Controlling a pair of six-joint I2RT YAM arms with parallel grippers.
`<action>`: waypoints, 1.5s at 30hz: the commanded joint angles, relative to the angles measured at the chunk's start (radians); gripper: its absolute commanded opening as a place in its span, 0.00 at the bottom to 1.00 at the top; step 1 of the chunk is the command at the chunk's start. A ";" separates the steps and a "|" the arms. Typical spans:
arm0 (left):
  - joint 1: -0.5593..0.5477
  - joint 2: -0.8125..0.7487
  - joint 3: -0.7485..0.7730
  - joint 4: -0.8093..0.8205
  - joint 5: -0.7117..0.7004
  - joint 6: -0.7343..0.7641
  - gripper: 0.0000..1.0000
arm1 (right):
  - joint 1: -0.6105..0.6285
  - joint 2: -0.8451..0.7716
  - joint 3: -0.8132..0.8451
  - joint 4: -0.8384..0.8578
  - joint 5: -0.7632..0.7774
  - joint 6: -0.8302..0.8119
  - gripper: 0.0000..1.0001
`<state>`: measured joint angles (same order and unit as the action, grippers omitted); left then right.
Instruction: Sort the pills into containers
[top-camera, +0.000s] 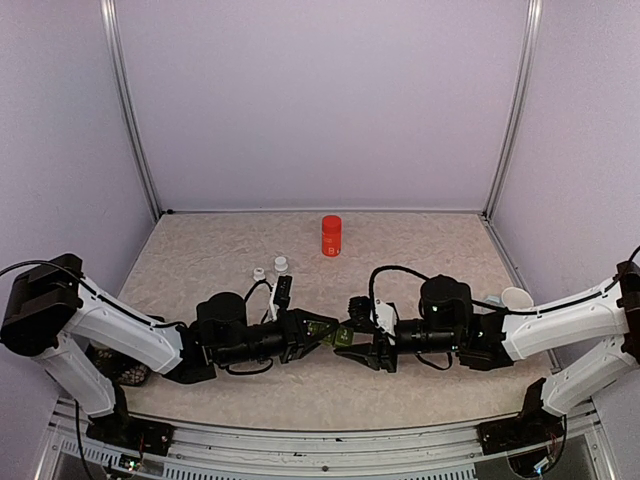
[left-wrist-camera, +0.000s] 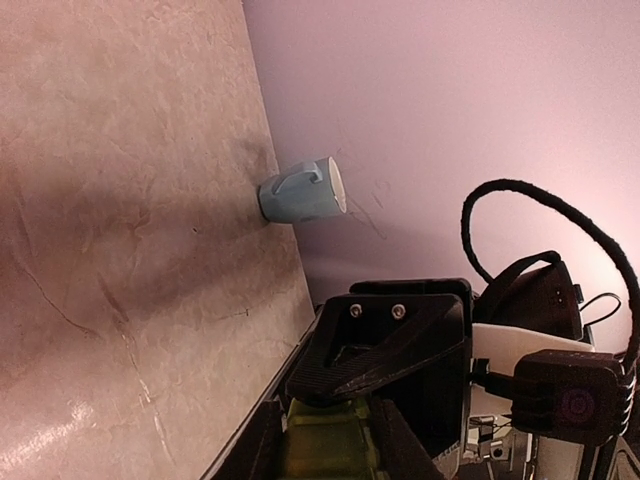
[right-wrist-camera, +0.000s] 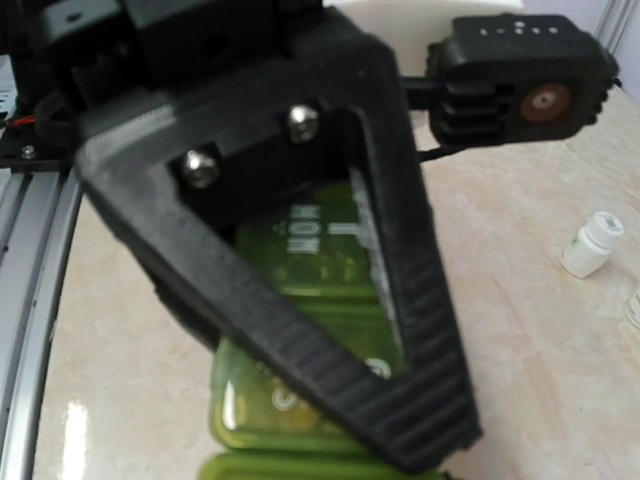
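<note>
green plastic sits at the middle of things: the containers (top-camera: 342, 338), a short strip whose lids look shut and lettered in the right wrist view, are held at the near centre of the table (top-camera: 430, 250), seemingly lifted off it, between two arms that meet nose to nose; the left gripper (top-camera: 320, 333) has its jaws clenched on one end of the strip, the green body wedged between them in its own wrist view; the right gripper (top-camera: 362, 345) is at the other end, and i cannot tell whether its jaws press on the strip or only bracket it; no pills show anywhere, so the sorting looks barely begun; the likely trouble is the hand-to-hand work itself: if the right jaws bite a lid edge rather than the body, the strip could twist out of the left hold and drop; a hard pull on a stiff hinge could snap a lid open and jolt it loose; the fingers are crowded enough to collide; a red bottle (top-camera: 331, 235) and white bottles (top-camera: 281, 264) stand behind, and a mug (top-camera: 515, 297) just beside the right arm could be knocked.
</note>
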<state>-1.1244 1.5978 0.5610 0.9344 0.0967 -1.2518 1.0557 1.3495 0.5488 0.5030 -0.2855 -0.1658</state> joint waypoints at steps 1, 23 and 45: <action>0.000 -0.014 -0.015 0.032 0.003 0.006 0.31 | 0.007 -0.006 0.009 0.023 0.007 0.008 0.47; 0.008 -0.049 -0.031 0.004 -0.014 0.017 0.31 | -0.006 -0.087 -0.053 0.010 0.039 0.032 0.46; 0.005 -0.069 -0.027 -0.028 0.003 0.043 0.22 | -0.113 -0.147 -0.021 -0.058 -0.047 0.137 0.76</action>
<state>-1.1221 1.5585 0.5316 0.8959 0.0895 -1.2274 0.9577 1.2137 0.5030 0.4728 -0.3481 -0.0395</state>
